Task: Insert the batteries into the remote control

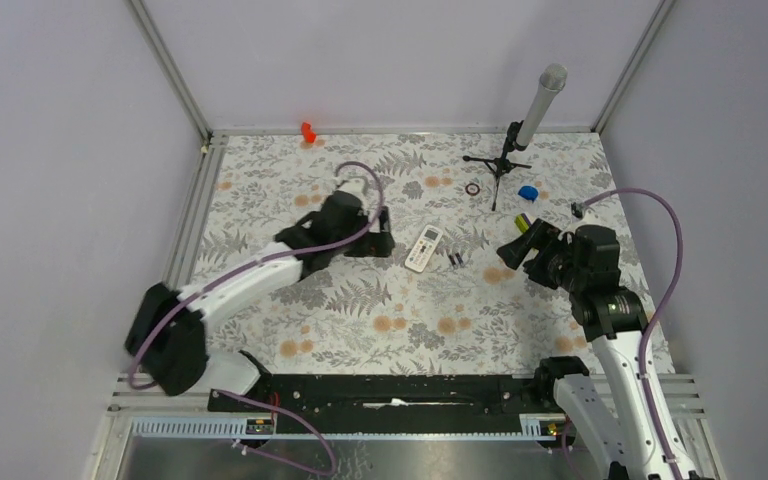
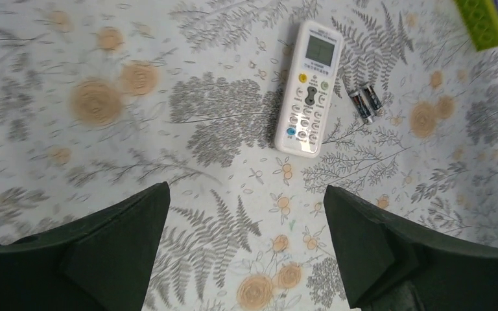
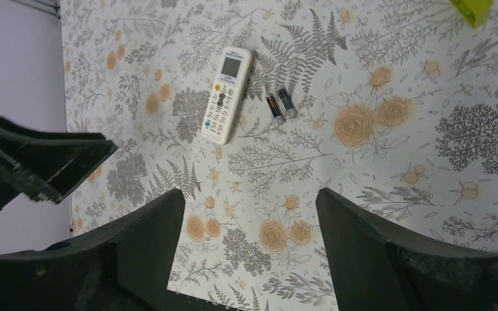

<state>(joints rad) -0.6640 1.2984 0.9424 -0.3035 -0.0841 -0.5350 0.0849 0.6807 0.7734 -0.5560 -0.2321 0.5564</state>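
Note:
The white remote control (image 1: 424,248) lies buttons up near the middle of the floral table, also seen in the left wrist view (image 2: 310,87) and the right wrist view (image 3: 227,94). Two slim dark batteries (image 1: 455,260) lie side by side just to its right (image 2: 367,103) (image 3: 280,105), apart from it. My left gripper (image 1: 388,232) hovers just left of the remote, open and empty (image 2: 246,188). My right gripper (image 1: 515,240) hangs to the right of the batteries, open with nothing between its fingers (image 3: 249,192).
A yellow-green bar (image 1: 523,221) lies beside the right gripper. Behind it stand a small tripod (image 1: 500,165) with a grey cylinder (image 1: 542,100), a dark ring (image 1: 473,188) and a blue object (image 1: 528,192). A red-orange object (image 1: 308,131) sits at the far edge.

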